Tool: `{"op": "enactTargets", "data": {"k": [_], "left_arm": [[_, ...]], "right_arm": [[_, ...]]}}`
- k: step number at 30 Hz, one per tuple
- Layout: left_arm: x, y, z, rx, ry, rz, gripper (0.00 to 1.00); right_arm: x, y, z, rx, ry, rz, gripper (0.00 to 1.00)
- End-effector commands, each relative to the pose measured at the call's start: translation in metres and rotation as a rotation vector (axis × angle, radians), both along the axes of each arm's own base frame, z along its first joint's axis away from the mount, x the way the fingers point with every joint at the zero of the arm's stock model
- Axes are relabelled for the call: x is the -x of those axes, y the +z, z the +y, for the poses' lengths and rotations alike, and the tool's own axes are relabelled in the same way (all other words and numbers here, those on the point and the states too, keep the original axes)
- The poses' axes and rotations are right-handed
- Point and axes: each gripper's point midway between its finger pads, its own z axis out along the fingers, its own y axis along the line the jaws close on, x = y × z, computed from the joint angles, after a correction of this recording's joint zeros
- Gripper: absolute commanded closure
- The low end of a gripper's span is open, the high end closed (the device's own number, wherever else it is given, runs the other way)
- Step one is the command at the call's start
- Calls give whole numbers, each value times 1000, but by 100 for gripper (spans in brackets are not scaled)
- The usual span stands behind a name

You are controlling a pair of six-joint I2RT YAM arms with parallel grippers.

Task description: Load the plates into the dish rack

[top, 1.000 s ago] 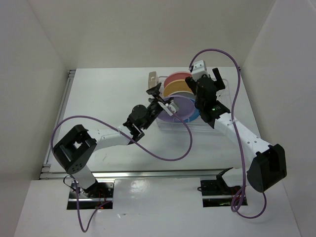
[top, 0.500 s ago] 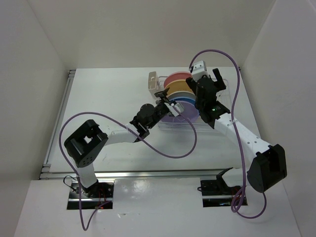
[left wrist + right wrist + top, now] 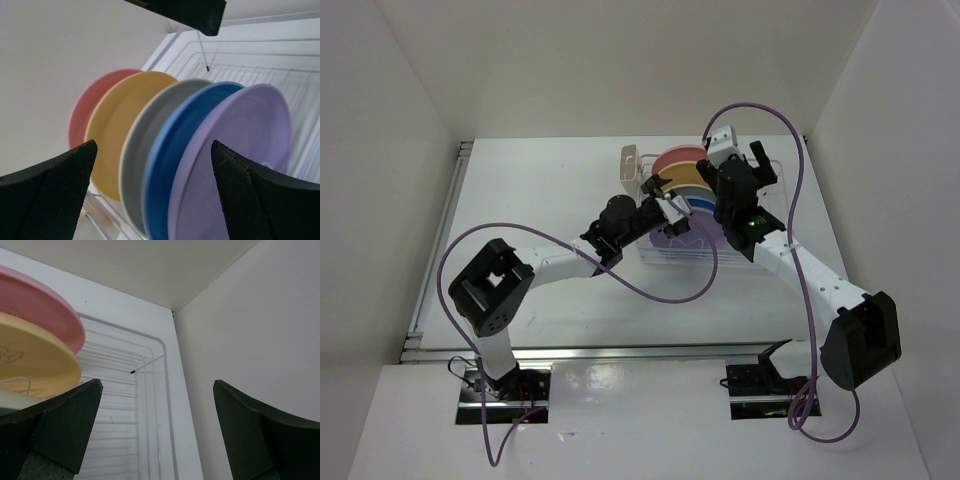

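The left gripper (image 3: 665, 205) hangs over the near-left corner of the dish rack (image 3: 670, 256). Its fingers (image 3: 50, 195) are spread wide with nothing between them, which suggests it has no plate left to carry. The rack sits on the white bench (image 3: 520, 190), toward its far right, with the beige cutlery holder (image 3: 629, 160) at the rack's far-left end.

All five plates stand on edge in one row, each leaning a little the same way. The thin wires probably hold them in separate slots so they cannot roll or fall flat. From the left wrist view they run left to right: the pink plate (image 3: 82, 107), the orange-yellow plate (image 3: 117, 120), the cream plate (image 3: 136, 150), which looks greyish in shadow, the blue plate (image 3: 164, 146) and the lavender plate (image 3: 235, 140). They are round, shallow, smooth and matte, and closely overlapped.

The right gripper (image 3: 158, 384) is poised over the rack's far-right part, beside the pink plate. Its fingers (image 3: 55, 430) are also wide and empty. Loading appears complete.
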Motion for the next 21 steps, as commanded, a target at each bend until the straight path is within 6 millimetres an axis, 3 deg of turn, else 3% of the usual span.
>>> {"op": "enactTargets", "data": {"k": [1,8,10,14,15,16,18,20,21], "left_arm": [[14,-6,-10,25,-84,67,0],[27,-22,-7,-10,-117,120,0],[26,-17,0,-7,-85,118,0],[44,-9,10,-25,-61,115,0],[57,-17,10,-47,-63,123,0],[63,-2,16,-32,-36,92,0],[80,-7,21,-46,-28,88,0],[88,8,31,-26,-10,72,0],[94,6,32,-33,-11,77,0]], "right_arm": [[8,19,-4,-17,-11,-61,0],[8,19,-4,-17,-11,-61,0],[8,19,-4,-17,-11,-61,0],[8,19,-4,-17,-11,-61,0],[8,19,-4,-17,-11,-61,0],[7,16,-4,-13,-11,-53,0],[6,16,-2,-14,-2,-53,0],[5,14,-1,-24,-4,-43,0],[3,18,1,-29,8,-50,0]]}}
